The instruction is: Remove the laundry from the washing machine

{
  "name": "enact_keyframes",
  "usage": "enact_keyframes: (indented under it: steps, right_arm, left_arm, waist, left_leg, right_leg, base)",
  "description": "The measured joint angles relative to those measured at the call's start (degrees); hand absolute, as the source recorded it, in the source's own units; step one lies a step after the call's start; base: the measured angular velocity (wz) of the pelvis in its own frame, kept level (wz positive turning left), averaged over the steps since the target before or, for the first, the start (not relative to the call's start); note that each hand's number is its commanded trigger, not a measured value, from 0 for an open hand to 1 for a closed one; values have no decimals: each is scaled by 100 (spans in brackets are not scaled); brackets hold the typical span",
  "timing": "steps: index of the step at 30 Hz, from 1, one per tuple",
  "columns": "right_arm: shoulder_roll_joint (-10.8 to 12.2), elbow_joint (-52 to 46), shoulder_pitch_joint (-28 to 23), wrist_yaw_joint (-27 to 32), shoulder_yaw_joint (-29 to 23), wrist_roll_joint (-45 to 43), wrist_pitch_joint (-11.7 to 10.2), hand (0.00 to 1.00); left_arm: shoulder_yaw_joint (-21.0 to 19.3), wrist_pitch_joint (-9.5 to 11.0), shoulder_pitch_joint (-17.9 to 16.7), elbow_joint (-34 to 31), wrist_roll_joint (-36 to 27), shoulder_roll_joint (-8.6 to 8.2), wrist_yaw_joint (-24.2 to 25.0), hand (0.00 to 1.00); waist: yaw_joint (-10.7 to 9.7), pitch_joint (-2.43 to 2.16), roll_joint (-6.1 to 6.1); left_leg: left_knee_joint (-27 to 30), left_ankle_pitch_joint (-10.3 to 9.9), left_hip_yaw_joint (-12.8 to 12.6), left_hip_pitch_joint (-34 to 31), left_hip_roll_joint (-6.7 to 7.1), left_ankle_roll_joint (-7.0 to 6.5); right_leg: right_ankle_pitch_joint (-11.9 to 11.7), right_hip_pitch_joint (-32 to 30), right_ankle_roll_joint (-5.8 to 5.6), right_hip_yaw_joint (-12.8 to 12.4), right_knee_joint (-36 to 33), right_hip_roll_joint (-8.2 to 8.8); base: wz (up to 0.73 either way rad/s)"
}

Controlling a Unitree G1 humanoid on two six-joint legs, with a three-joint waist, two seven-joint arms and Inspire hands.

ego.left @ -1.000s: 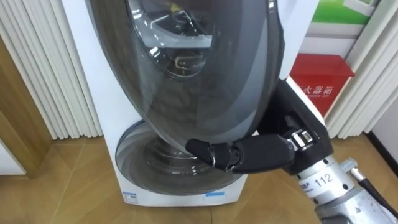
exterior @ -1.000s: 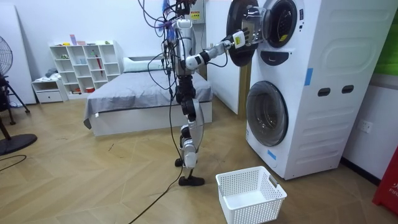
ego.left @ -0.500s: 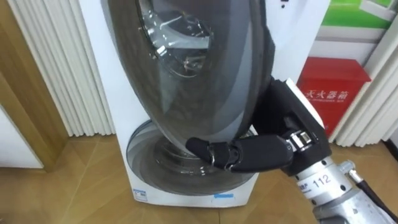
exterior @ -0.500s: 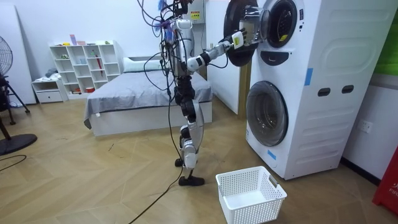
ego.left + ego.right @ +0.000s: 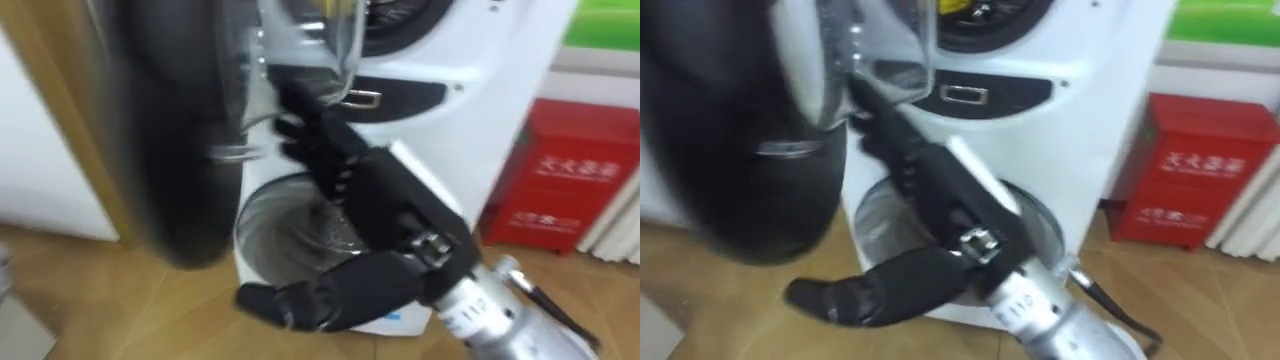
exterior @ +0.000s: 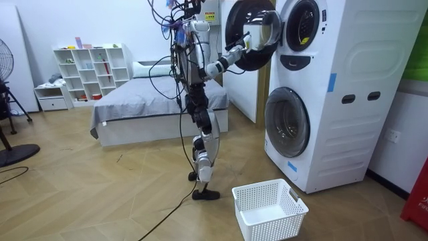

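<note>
Room view: the robot is seen standing upright on the wooden floor, between a bed and a white washing machine stack, facing the stack. Its right arm is raised, and the right hand is placed at the round door of the upper machine. That door is swung wide open towards the robot. The door of the lower machine is closed. A white plastic basket is set on the floor before the lower machine, near the robot's feet. A white shelf is seen against the far wall, beyond the bed.

In the eye views, the right hand is reached up to the inner side of the dark door, beside its glass bowl. The thumb is held out to the left, apart from the fingers. The fingers are blurred, so it cannot be told whether they are hooked on the door or merely laid against it.

A bit of yellow is seen inside the open upper drum; whether it is clothing cannot be told. A red box stands on the floor to the right of the stack.
</note>
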State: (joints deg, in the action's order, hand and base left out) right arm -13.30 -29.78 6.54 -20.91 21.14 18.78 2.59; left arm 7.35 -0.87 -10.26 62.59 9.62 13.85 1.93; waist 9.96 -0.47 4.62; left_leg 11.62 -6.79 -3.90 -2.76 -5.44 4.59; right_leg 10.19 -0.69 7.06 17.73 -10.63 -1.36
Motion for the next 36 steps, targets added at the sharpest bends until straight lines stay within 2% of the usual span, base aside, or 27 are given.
enact_keyframes:
  steps: [1,2,5,10,13,16,25,31,33,36]
  right_arm:
    - [3,2,152,-156,119,23,-8,0]
    - [-5,13,283,-305,233,26,-15,0]
    - [-20,23,339,-652,423,30,-14,0]
    - [-130,37,338,-872,473,155,-11,0]
    - [-239,37,338,-886,473,159,-11,0]
    - [-247,37,339,-886,473,149,-11,0]
    - [-269,36,339,-882,457,149,-11,0]
    - [-287,35,289,-883,337,9,-11,0]
    - [-312,53,231,-858,201,-169,-11,0]
    - [-348,147,-3,-585,16,-749,-14,0]
  left_arm:
    - [-45,0,-4,7,-10,-2,2,0]
    - [-72,-2,0,18,-32,2,2,0]
    - [-85,-4,62,41,-261,-3,9,0]
    - [-90,-4,83,42,-376,-11,3,0]
    - [-90,-5,149,42,-375,0,-17,0]
    - [-89,-5,179,47,-375,1,-15,0]
    - [-89,-6,190,79,-375,0,-16,0]
    - [-215,-18,169,158,-374,-46,-22,0]
    - [-233,-40,145,159,-375,-46,-24,0]
    - [-281,-60,114,159,-378,-88,-142,0]
  waist:
    - [119,-17,27]
    - [206,-9,73]
    - [342,37,148]
    - [408,88,91]
    - [410,111,65]
    - [398,134,47]
    - [378,125,61]
    - [251,135,45]
    - [149,139,40]
    - [81,139,38]
  left_leg:
    - [-17,0,-7,12,15,1]
    - [-31,-4,-4,53,29,6]
    - [-31,-27,20,63,81,-14]
    - [-105,-60,-6,148,131,-47]
    - [-120,-65,-46,153,147,-56]
    - [-126,-65,-62,133,151,-56]
    - [-137,-65,-72,148,165,-56]
    - [-122,-72,-69,157,169,-67]
    - [-120,-76,-71,174,180,-72]
    - [-137,-87,-69,241,203,-92]
  right_leg:
    - [19,23,-11,21,6,12]
    - [36,89,-30,38,29,22]
    - [54,199,-82,101,148,39]
    - [26,319,-151,83,189,82]
    - [31,309,-169,46,193,99]
    - [32,279,-172,29,196,102]
    - [39,279,-184,-5,198,117]
    - [43,304,-191,8,200,125]
    - [52,357,-205,49,214,129]
    - [90,357,-248,-22,213,143]
  base:
    - [18]
    - [27]
    - [22]
    - [-3]
    - [-6]
    - [-3]
    - [-2]
    - [1]
    - [13]
    - [2]
